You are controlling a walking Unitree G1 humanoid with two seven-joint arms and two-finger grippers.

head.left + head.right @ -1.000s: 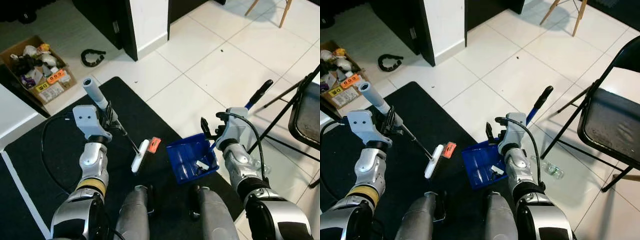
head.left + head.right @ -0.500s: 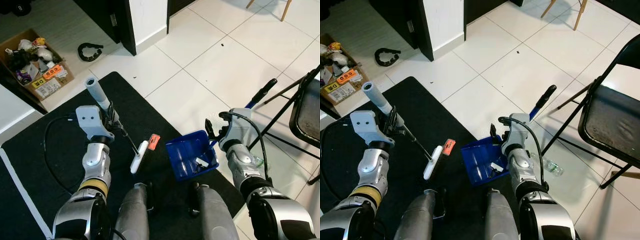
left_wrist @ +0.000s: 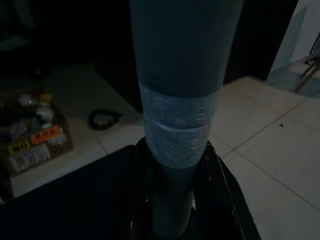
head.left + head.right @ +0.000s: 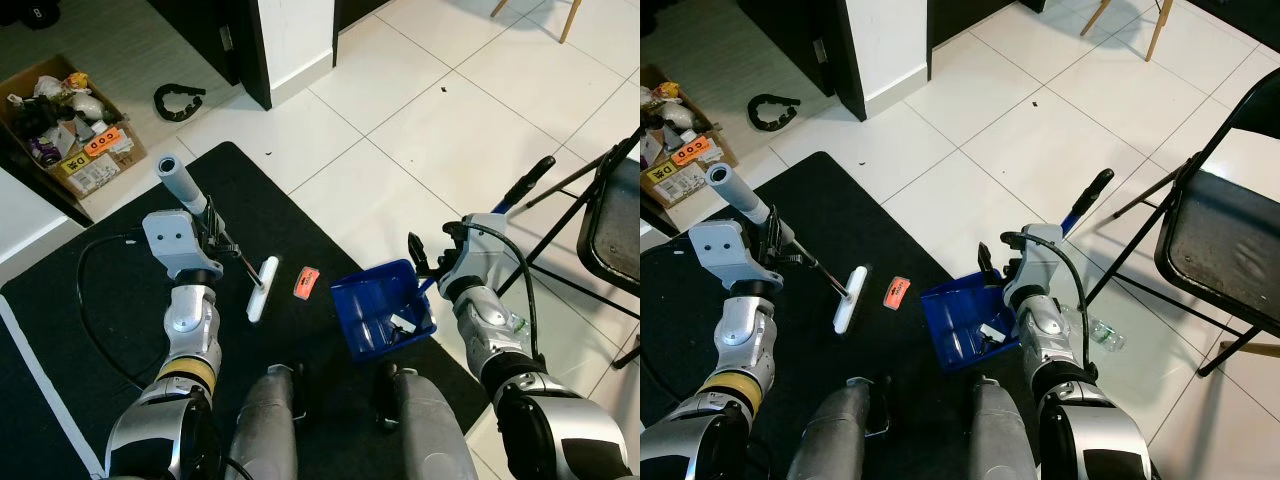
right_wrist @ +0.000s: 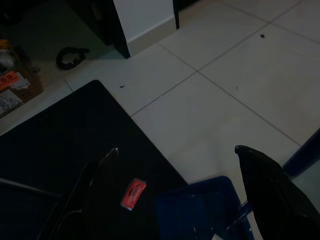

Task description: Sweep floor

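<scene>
My left gripper (image 4: 214, 238) is shut on the grey taped handle (image 3: 179, 100) of a small brush. Its white head (image 4: 260, 288) lies on the black mat, a short gap left of an orange scrap (image 4: 305, 281). Just right of the scrap, a blue dustpan (image 4: 385, 312) sits at the mat's edge with white bits inside. My right gripper (image 4: 432, 262) is at the dustpan's rear, open beside its long blue handle (image 4: 525, 186). In the right wrist view, the orange scrap (image 5: 132, 193) lies just left of the dustpan (image 5: 200, 207).
The black mat (image 4: 90, 320) meets white tile (image 4: 450, 130) on the right. A folding chair (image 4: 1215, 240) stands at the right, with a plastic bottle (image 4: 1102, 335) under it. A cardboard box of clutter (image 4: 70, 120) and a black ring (image 4: 178, 97) lie at the far left.
My left gripper has swung the brush head to the left, away from the orange scrap it was touching. The scrap and dustpan stay put; the camera shifted slightly.
</scene>
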